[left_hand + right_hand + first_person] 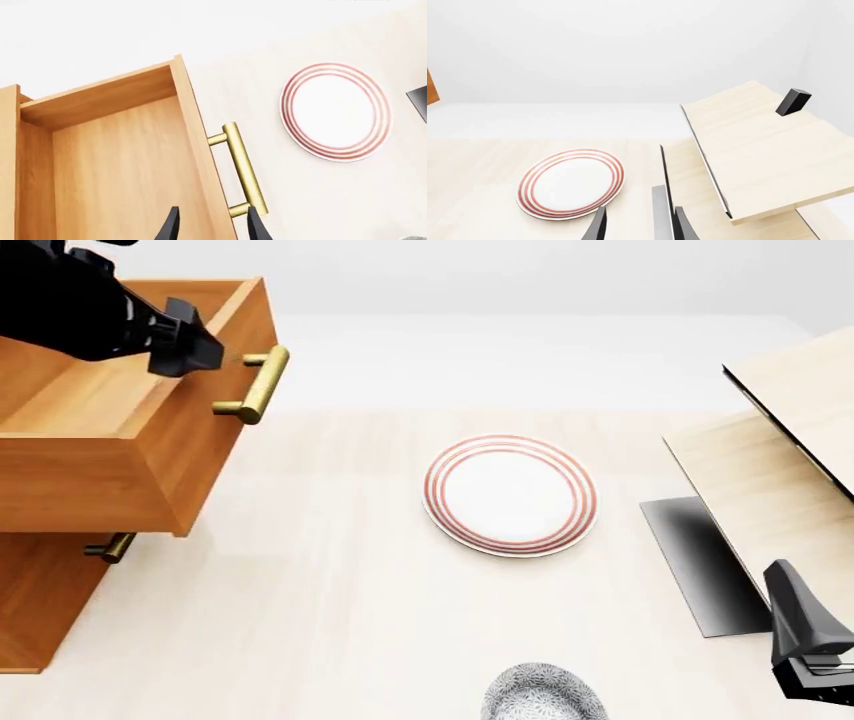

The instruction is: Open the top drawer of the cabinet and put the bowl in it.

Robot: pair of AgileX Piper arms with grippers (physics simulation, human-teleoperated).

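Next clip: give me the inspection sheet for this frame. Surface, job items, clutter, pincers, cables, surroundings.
Surface: pale wood table.
Job's things: top drawer of the cabinet pulled out, no bowl inside; bowl at the table's near edge.
Clutter: red-ringed plate mid-table; pale wood unit at right.
Pincers: left pincer open at the drawer's front by the brass handle; right pincer open, holding nothing.
Cables: nothing seen.
Surroundings: plain white backdrop.
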